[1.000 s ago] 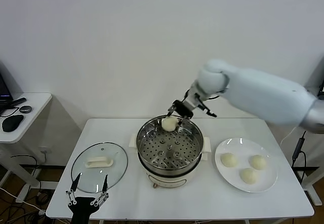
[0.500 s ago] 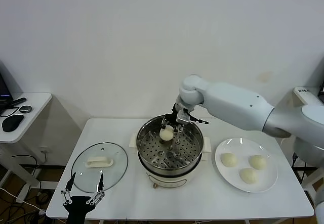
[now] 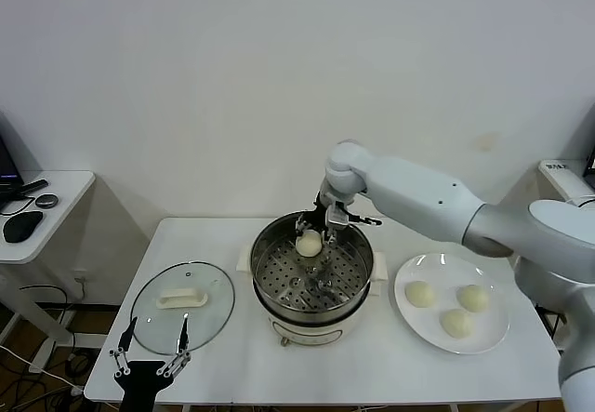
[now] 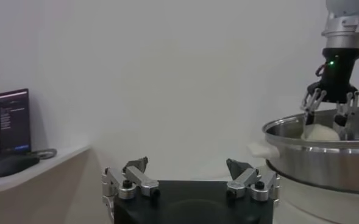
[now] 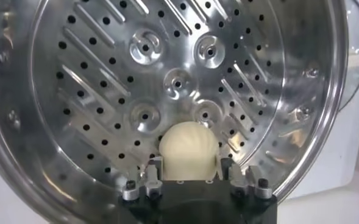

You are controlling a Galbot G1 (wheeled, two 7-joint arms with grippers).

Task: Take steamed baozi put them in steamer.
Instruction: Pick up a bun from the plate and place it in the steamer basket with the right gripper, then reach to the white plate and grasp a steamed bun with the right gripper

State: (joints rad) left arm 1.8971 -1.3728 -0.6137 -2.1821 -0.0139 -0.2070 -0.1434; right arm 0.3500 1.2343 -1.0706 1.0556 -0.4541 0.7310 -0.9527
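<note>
We are lowering the right gripper [image 3: 317,236] into the far side of the steamer [image 3: 313,268], its fingers parting around one baozi [image 3: 309,243] sitting on the perforated tray directly between them. Three more baozi [image 3: 421,294] are lying on the white plate [image 3: 497,333] to the right, nearer this arm. The left gripper [image 3: 149,367] is waiting wide open, near-left, by the glass lid [image 3: 209,310].

Bun's [image 5: 188,150] underside behind right tool [image 5: 189,176]; fingertip contact unclear.
</note>
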